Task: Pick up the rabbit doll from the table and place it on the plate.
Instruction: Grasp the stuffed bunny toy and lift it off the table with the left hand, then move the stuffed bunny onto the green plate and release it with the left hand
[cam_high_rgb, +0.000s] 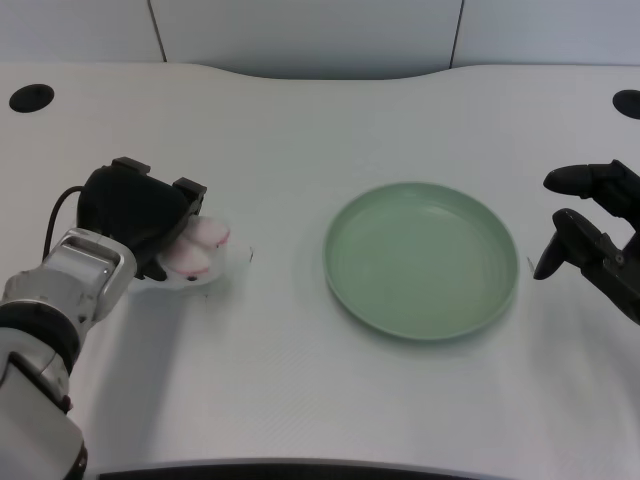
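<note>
**Rabbit doll under the left hand, plate unoccupied**

Item 1. Rabbit doll (197, 248): white with pink patches, located at the left of the frame, slightly above mid-height. It is seen resting on the counter (300, 130), with most of its body covered by the hand; only the pink-and-white parts protrude to the right of the fingers. It lies well apart from the plate.

Item 2. Left hand (140, 215): black, positioned directly over and against the doll, at the end of a silver forearm that enters from the lower left corner. The fingers are seen curled down around the doll's left portion. Contact is evident; whether a firm grip has been closed cannot be told, as the doll's near side is hidden.

Item 3. Plate (421, 195): pale green, round, shallow, set right of centre on the counter. Nothing is carried on it.

Item 4. Counter: white, matte, with a curved far edge along the top of the frame. A dark round hole (31, 97) is noted at the upper left.
</note>
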